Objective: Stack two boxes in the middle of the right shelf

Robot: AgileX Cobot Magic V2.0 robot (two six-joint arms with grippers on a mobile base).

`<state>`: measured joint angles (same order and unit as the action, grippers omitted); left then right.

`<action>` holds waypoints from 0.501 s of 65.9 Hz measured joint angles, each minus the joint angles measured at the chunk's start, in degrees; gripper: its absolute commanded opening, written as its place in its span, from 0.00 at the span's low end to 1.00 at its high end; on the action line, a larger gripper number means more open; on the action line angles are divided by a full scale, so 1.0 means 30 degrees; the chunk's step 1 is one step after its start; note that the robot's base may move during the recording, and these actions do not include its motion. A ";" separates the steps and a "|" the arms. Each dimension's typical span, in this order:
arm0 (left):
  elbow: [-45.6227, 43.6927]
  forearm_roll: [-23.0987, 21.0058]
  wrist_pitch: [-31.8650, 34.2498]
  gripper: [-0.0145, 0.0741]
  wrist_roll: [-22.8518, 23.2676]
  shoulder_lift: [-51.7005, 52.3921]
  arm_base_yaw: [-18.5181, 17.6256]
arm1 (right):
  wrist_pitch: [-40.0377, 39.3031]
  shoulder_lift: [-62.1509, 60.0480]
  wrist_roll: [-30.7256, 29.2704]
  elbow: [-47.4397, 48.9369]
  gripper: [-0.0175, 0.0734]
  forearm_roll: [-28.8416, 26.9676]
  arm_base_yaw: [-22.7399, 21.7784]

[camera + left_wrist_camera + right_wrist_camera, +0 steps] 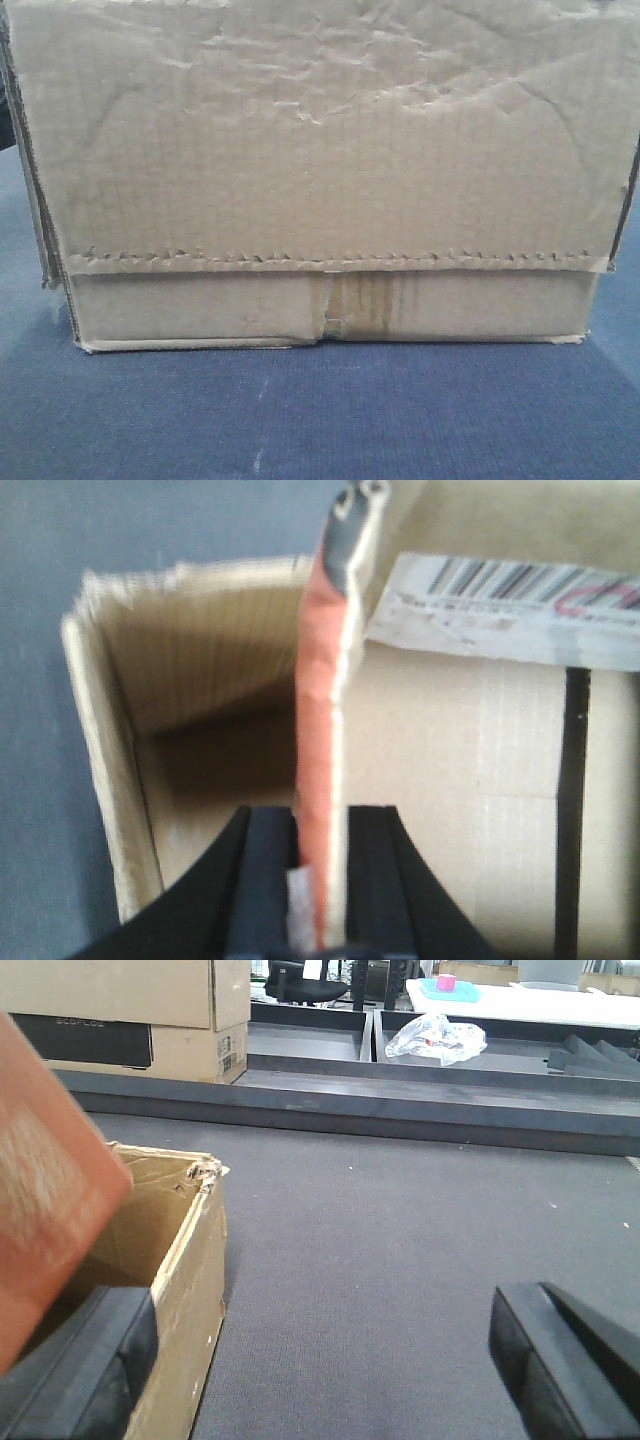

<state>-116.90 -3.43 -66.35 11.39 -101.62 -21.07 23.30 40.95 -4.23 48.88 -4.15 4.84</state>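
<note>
A brown cardboard box (320, 180) sits on the blue-grey counter (320, 420) and fills most of the front view. Its face is wrinkled. A jagged flap seam (330, 258) runs across it low down, and a strip of clear tape (362, 300) with brownish streaks crosses the band below the seam.

The left jaws are clenched on an upright cardboard flap (318, 710) with an orange face. One black finger (262, 880) presses on each side of it. To the left of that flap is the shaded inside of an open box (200, 670). To its right is a cardboard panel with a barcode label (500, 605).

The right jaws are spread wide and grasp nothing. The left finger (85, 1360) sits just inside the torn wall of the open box (190, 1290), and the other finger (560, 1370) is over bare counter. An orange panel (40, 1190) blocks the near left corner of that view. In the background are stacked cartons (130, 1010) and a crumpled plastic bag (435, 1038).
</note>
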 measured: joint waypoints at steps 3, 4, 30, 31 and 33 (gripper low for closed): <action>0.0000 0.0000 -0.0226 0.04 0.0038 -0.0117 0.0000 | 0.0000 0.0000 0.0000 0.0000 0.82 0.0000 0.0000; 0.0000 0.0000 -0.0310 0.04 0.0038 -0.0166 0.0000 | 0.0000 0.0000 0.0000 0.0000 0.82 0.0000 0.0000; -0.0012 -0.0198 -0.0596 0.71 0.0076 -0.0395 0.0000 | 0.0000 0.0000 0.0000 0.0000 0.82 0.0000 0.0297; -0.0047 -0.0250 -0.0631 0.76 0.0076 -0.0395 0.0000 | 0.0000 0.0000 0.0000 0.0000 0.82 0.0000 0.0297; -0.0134 -0.0250 -0.0622 0.84 0.0113 -0.0395 0.0000 | 0.0000 0.0000 0.0000 0.0000 0.82 0.0000 0.0297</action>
<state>-117.31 -4.18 -68.22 11.73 -102.81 -21.07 23.30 40.95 -4.23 48.88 -4.15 5.73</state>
